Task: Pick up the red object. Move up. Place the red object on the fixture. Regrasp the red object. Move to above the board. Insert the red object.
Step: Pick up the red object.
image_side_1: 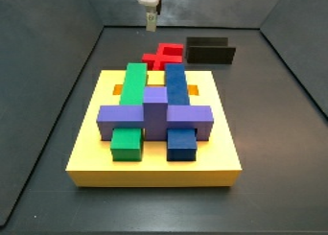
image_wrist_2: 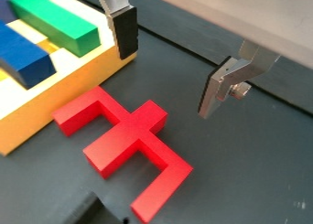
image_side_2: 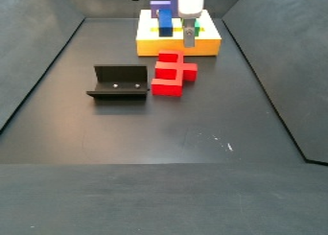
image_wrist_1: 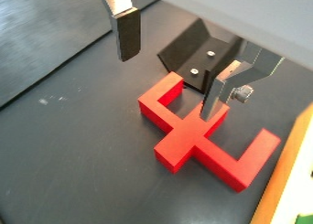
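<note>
Two fingers (image_wrist_2: pixel 123 31) of our gripper (image_wrist_2: pixel 171 68) hang spread and empty above the red object (image_wrist_2: pixel 119 139), lying between fixture (image_side_2: pixel 118 83) and board (image_side_1: pixel 156 166).

Looks like a robotics lab test cell, not a home or shop. Floor (image_side_2: pixel 193 124) is a bare dark matte sheet w/ sloped dark walls (image_side_1: pixel 52 95) closing it in on the sides, like a purpose-built bin. Only rig-type items sit on it: the fixture (image_side_2: pixel 118 82) right of centre in a side view, the board (image_side_1: pixel 153 143) w/ coloured blocks filling the lower middle, and the red object (image_side_2: pixel 171 72) mid-frame. The gripper (image_side_2: pixel 189 28) hangs from the top edge, above the red object, fingers apart, nothing between them
</note>
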You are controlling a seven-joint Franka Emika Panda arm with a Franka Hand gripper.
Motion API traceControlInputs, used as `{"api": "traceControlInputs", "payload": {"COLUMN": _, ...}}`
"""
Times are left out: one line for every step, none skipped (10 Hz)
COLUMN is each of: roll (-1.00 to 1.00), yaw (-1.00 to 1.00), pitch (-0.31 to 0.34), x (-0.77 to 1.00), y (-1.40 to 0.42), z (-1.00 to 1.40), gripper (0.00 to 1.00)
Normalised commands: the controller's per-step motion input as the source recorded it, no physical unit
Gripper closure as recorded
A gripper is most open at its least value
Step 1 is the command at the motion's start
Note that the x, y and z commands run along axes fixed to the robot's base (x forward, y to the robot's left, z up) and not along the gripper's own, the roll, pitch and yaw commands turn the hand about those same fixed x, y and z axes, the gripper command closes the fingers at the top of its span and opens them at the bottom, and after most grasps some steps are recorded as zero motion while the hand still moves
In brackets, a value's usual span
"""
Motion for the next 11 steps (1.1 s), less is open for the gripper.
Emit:
{"api": "traceControlInputs", "payload": {"roll": 0.03, "yaw": -0.68, "pitch": 0.057, "x": 0.13, "y": -0.12, "z": -0.14, "gripper": 0.00}}
{"api": "traceControlInputs", "payload": {"roll": 0.05, "yaw": -0.58, "pitch": 0.059, "x": 0.01, "y": -0.06, "z": -0.18, "gripper": 0.00}}
{"api": "traceControlInputs", "payload": {"roll": 0.00, "yaw": -0.01, "pitch": 0.000, "x": -0.32, "y": 0.01, "z": -0.34, "gripper": 0.00}}
{"api": "traceControlInputs", "payload": {"roll": 0.00, "yaw": 0.15, "pitch": -0.037, "x": -0.29, "y": 0.00, "z": -0.45, "gripper": 0.00}}
{"api": "traceControlInputs", "payload": {"roll": 0.02, "yaw": 0.24, "pitch": -0.051, "x": -0.26, "y": 0.00, "z": -0.57, "gripper": 0.00}}
{"api": "traceControlInputs", "payload": {"roll": 0.04, "yaw": 0.29, "pitch": -0.063, "x": -0.23, "y": 0.00, "z": -0.58, "gripper": 0.00}}
{"api": "traceControlInputs", "payload": {"roll": 0.03, "yaw": 0.13, "pitch": -0.026, "x": 0.00, "y": 0.00, "z": -0.57, "gripper": 0.00}}
{"api": "traceControlInputs", "payload": {"roll": 0.11, "yaw": 0.00, "pitch": 0.000, "x": 0.02, "y": 0.00, "z": -0.52, "gripper": 0.00}}
{"api": "traceControlInputs", "payload": {"roll": 0.11, "yaw": 0.00, "pitch": 0.000, "x": 0.00, "y": 0.00, "z": -0.45, "gripper": 0.00}}
{"api": "traceControlInputs", "payload": {"roll": 0.08, "yaw": 0.00, "pitch": 0.000, "x": -0.04, "y": 0.00, "z": -0.39, "gripper": 0.00}}
{"api": "traceControlInputs", "payload": {"roll": 0.08, "yaw": 0.00, "pitch": 0.000, "x": -0.06, "y": 0.00, "z": -0.37, "gripper": 0.00}}
